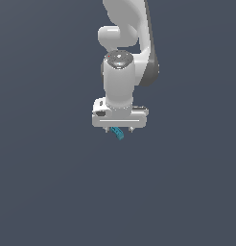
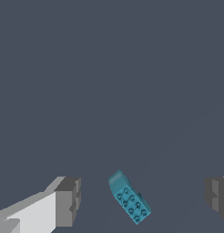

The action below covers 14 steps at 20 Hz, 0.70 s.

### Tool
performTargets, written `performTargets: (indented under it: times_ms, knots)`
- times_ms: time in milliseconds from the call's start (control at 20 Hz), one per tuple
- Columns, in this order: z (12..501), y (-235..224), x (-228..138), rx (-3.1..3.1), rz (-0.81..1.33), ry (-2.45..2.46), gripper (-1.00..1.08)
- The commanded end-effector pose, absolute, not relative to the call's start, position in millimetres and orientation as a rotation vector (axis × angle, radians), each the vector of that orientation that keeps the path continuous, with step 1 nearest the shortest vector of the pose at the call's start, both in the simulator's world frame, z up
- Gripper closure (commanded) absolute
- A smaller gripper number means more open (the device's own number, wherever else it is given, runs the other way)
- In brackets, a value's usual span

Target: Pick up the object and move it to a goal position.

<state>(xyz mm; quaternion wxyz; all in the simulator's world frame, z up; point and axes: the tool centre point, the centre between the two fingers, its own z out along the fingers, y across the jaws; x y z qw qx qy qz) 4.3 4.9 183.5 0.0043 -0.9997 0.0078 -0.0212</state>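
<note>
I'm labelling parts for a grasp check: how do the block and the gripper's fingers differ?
The block is teal and studded; the fingers are grey and plain. The block is one small piece lying skewed between them; the fingers are two, set wide apart, neither touching it. Both have boxy shapes.
</note>
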Motion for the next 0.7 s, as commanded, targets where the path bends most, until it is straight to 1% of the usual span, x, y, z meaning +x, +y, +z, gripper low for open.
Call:
performTargets:
  times_ms: [0,300,650]
  knots:
    - [183.6,4.9,4.1,-3.131,-0.064,0.028,-0.92]
    - [177.4,3.8,0.1,-3.134,-0.062,-0.024,-0.92]
    - [159.3,0.7,-12.7,-3.135,-0.053,-0.179,-0.92]
